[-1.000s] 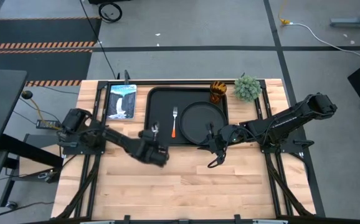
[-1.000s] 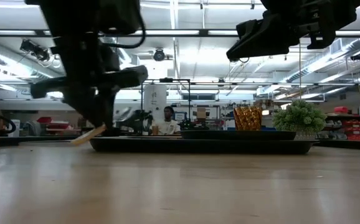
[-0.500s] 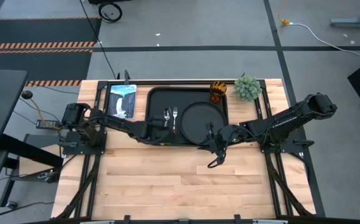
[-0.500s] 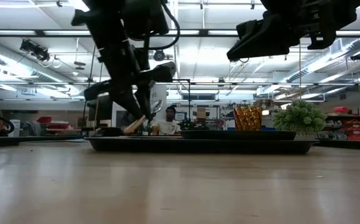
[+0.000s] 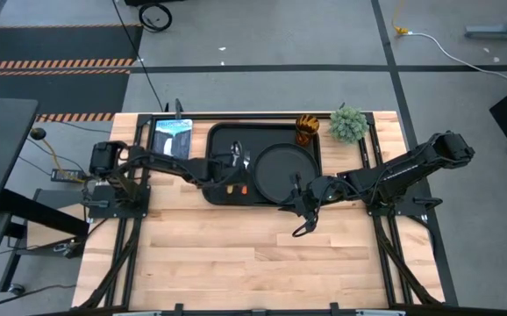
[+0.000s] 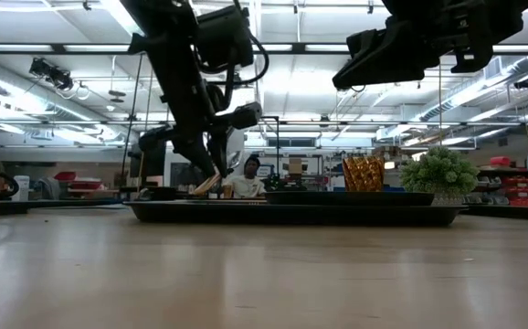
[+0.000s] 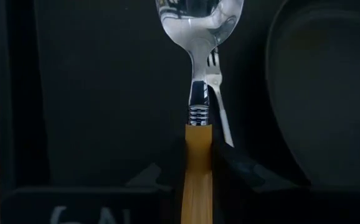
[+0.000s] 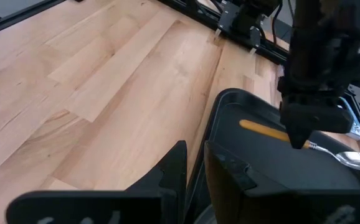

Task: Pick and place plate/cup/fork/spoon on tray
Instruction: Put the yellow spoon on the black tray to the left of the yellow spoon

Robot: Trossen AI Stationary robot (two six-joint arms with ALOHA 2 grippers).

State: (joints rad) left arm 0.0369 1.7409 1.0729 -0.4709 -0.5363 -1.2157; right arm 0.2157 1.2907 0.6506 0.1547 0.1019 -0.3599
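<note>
Left gripper (image 5: 221,169): left of centre in the high view, over the tray's left half, clamped on the spoon (image 7: 198,93) by its yellow-orange handle.
Spoon: in the left wrist view it runs straight out from between the fingers, bowl farthest from the claw, handle nearest; the low view shows it tilted, handle end low over the tray.
Tray (image 5: 221,140): centre of the high view, black, bare floor under the spoon.
Fork (image 5: 245,171): on the tray just right of the held spoon, between it and the plate; its long axis looks about parallel to the spoon's, tines showing just behind the spoon's neck in the left wrist view.
Plate (image 5: 282,169): right half of the tray, lying flat.
Cup (image 5: 307,128): upper right, at the tray's far corner; whether on or just off the rim I cannot tell.
Right gripper (image 5: 299,204): right of centre, beside the tray's near edge, waiting; fingers nearly together, holding nothing.
Key relation: the free strip lies straight below the claw, left of the fork, so a lowering should suffice.
</note>
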